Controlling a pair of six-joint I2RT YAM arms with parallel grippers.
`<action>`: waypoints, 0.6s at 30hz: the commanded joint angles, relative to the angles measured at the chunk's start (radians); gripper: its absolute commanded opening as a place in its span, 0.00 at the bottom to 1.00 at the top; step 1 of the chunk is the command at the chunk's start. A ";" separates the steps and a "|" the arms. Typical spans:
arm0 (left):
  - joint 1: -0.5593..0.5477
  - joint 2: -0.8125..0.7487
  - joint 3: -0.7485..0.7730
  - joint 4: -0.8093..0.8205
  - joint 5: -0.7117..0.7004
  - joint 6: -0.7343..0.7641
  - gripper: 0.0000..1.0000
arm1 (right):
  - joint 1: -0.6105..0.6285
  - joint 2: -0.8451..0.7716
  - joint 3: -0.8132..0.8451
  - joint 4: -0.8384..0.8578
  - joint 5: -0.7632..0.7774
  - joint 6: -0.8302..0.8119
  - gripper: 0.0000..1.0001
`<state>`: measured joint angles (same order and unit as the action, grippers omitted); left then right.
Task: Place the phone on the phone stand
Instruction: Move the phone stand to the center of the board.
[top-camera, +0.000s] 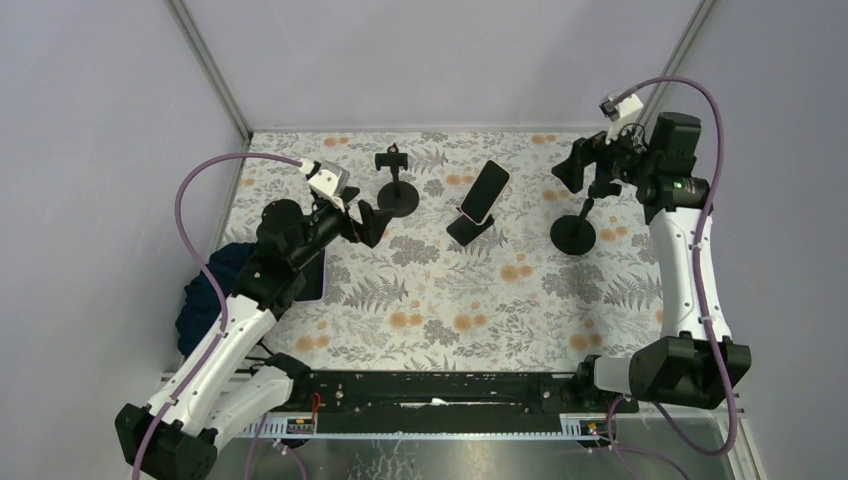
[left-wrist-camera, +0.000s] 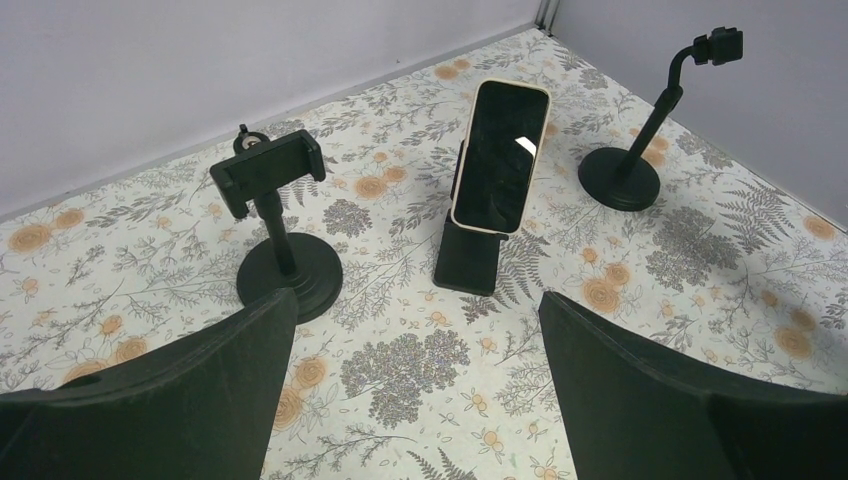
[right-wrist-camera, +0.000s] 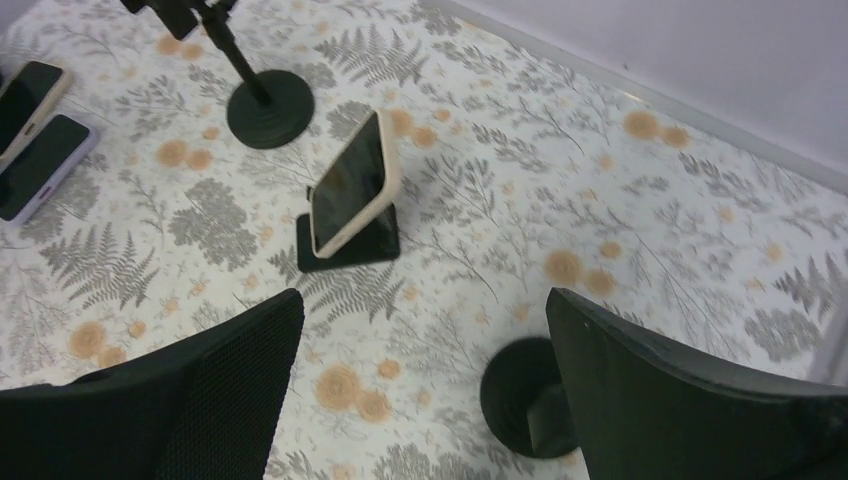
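A phone (top-camera: 485, 192) in a cream case leans screen-up on a black wedge stand (top-camera: 466, 229) at mid-table. It also shows in the left wrist view (left-wrist-camera: 500, 155) and in the right wrist view (right-wrist-camera: 350, 185). My left gripper (top-camera: 372, 222) is open and empty, left of the phone and beside a black clamp stand (top-camera: 397, 195); in its own view (left-wrist-camera: 415, 390) only the patterned cloth lies between the fingers. My right gripper (top-camera: 568, 172) is open and empty, held above a round-based gooseneck stand (top-camera: 575, 232), right of the phone.
Two more phones (right-wrist-camera: 25, 95) (right-wrist-camera: 40, 165) lie flat at the table's left side, partly under my left arm (top-camera: 310, 275). A dark blue cloth (top-camera: 205, 295) hangs off the left edge. The gooseneck stand's base (right-wrist-camera: 520, 395) sits below my right fingers. Walls close the back and sides.
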<state>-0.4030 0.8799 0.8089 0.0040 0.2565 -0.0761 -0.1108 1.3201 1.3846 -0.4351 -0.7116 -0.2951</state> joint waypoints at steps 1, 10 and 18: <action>-0.003 -0.014 -0.005 0.009 0.024 0.008 0.99 | -0.077 -0.015 0.056 -0.205 0.077 -0.128 1.00; -0.008 -0.020 -0.004 0.008 0.029 0.006 0.99 | -0.302 0.126 0.206 -0.413 0.057 -0.183 1.00; -0.010 -0.020 -0.005 0.008 0.026 0.007 0.99 | -0.439 0.191 0.172 -0.322 -0.073 -0.047 0.94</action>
<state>-0.4053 0.8722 0.8089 0.0036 0.2718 -0.0761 -0.4728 1.4834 1.5486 -0.7811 -0.6815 -0.4126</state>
